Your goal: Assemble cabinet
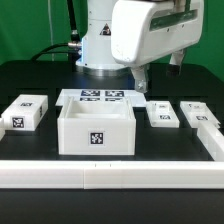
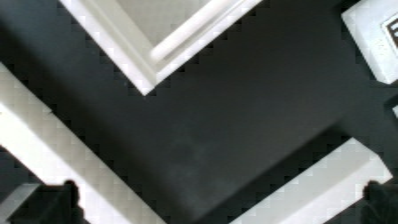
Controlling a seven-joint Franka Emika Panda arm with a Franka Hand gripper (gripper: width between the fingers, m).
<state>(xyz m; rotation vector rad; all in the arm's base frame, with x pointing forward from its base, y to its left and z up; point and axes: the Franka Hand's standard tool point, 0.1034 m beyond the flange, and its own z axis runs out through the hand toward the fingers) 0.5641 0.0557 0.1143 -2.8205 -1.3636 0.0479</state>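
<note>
Found the cabinet (image 1: 95,130) as an open-topped box at the middle of the black table (image 1: 40,75), with its tag to the front, just ahead of the marker board (image 1: 100,97). Noted loose parts lying apart from it: a tagged block (image 1: 25,112) to the exterior view's left, a small panel (image 1: 163,114) and a further piece (image 1: 203,116) to the right. Caught the gripper (image 1: 158,72) hanging above the table off the box's front right corner, jaws spread wide, grasping nothing. Confirmed this in the wrist view, with nothing held between the fingertips (image 2: 45,205). Judged the job barely begun, with nothing fitted to the box and every loose piece left to add.
</note>
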